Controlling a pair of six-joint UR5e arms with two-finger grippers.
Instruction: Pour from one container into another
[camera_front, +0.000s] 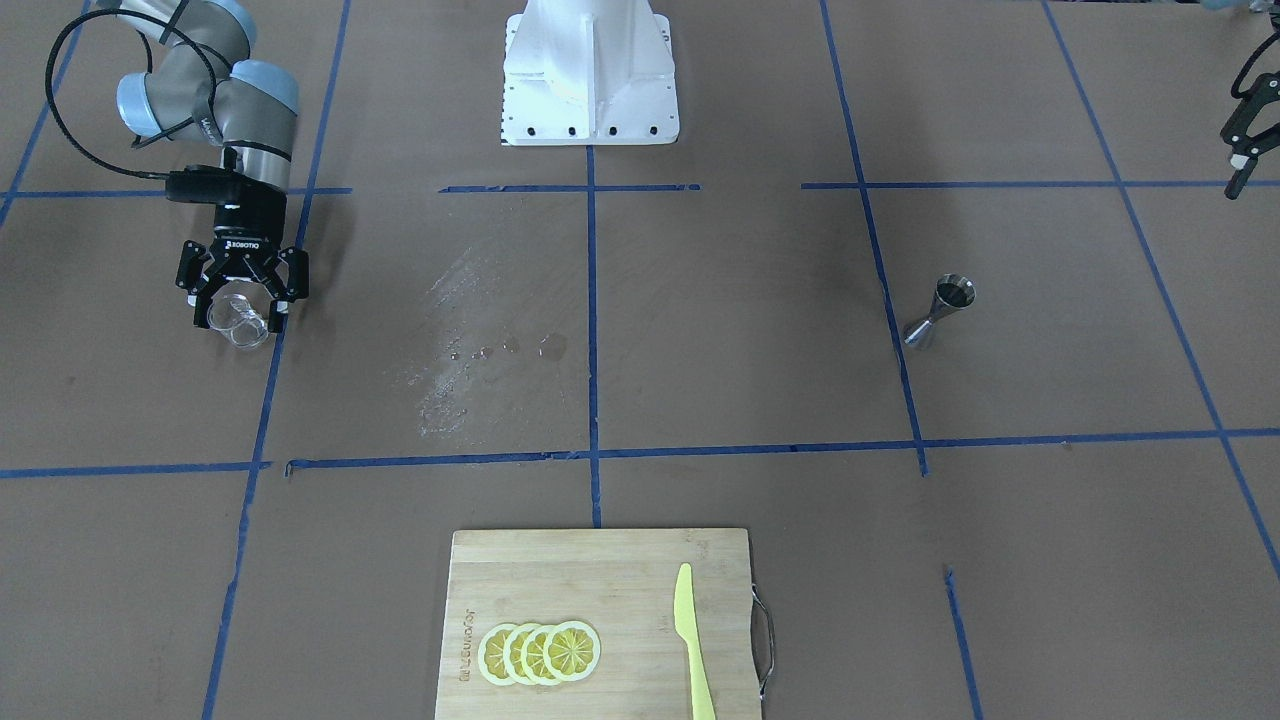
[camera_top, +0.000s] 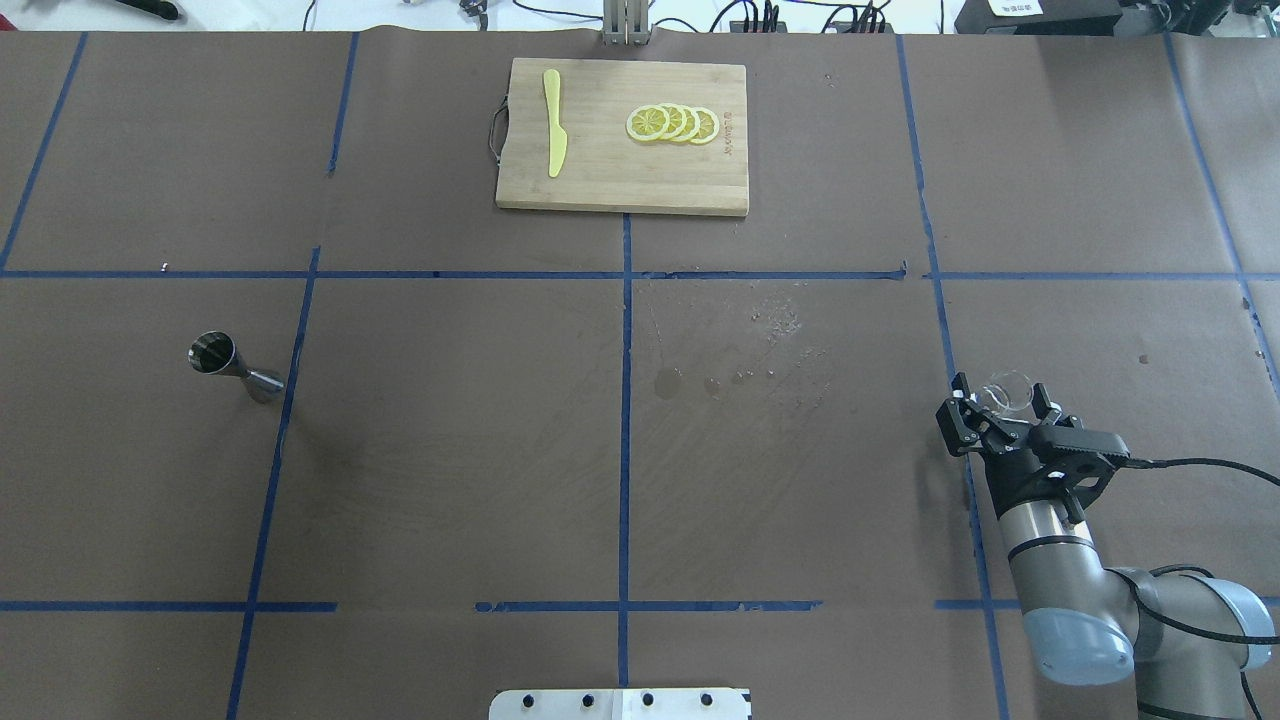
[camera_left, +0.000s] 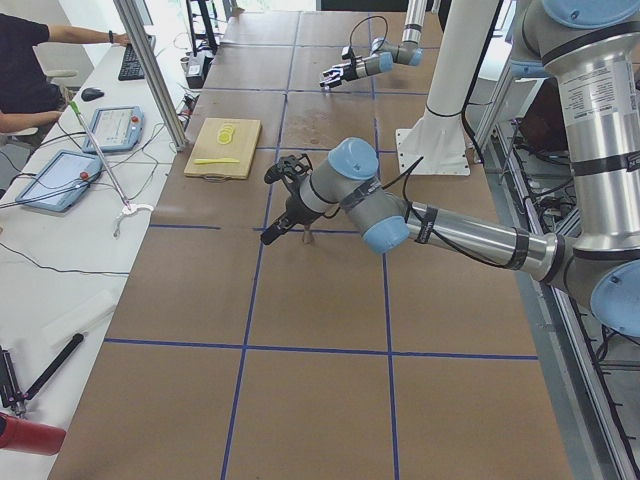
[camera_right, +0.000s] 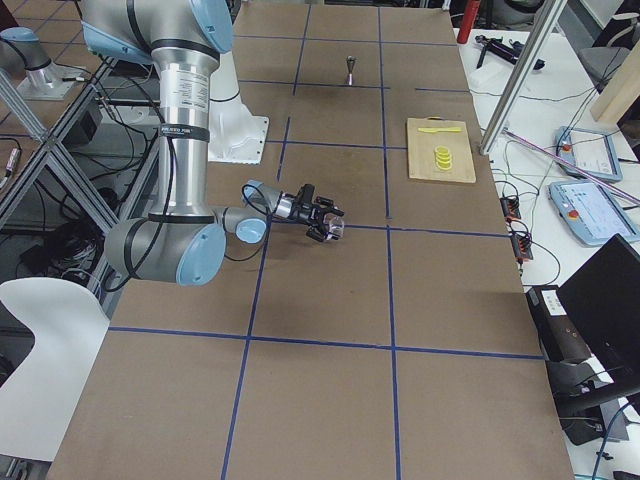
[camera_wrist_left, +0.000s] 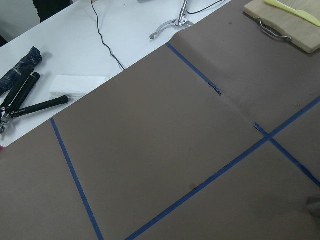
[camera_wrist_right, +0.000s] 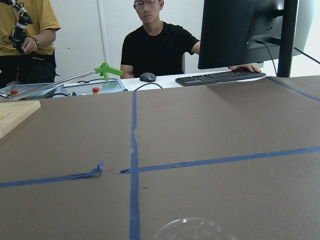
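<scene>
The steel jigger (camera_front: 938, 316) stands upright on the brown table, alone on my left side; it also shows as the jigger (camera_top: 236, 367) in the overhead view. My left gripper (camera_front: 1252, 165) hangs well away from it at the frame's edge, half cut off, its visible finger (camera_front: 1238, 172) splayed outward, open and empty. The clear glass cup (camera_front: 238, 324) sits on the table on my right side. My right gripper (camera_front: 240, 308) is low around it, open, a finger on either side with small gaps. The cup's rim (camera_wrist_right: 187, 227) shows at the bottom of the right wrist view.
A wooden cutting board (camera_top: 620, 185) with lemon slices (camera_top: 672, 123) and a yellow knife (camera_top: 553, 135) lies at the far middle. Water drops and a wet smear (camera_top: 745, 365) mark the centre. The robot base (camera_front: 590, 75) stands at the near edge. Blue tape lines cross the table.
</scene>
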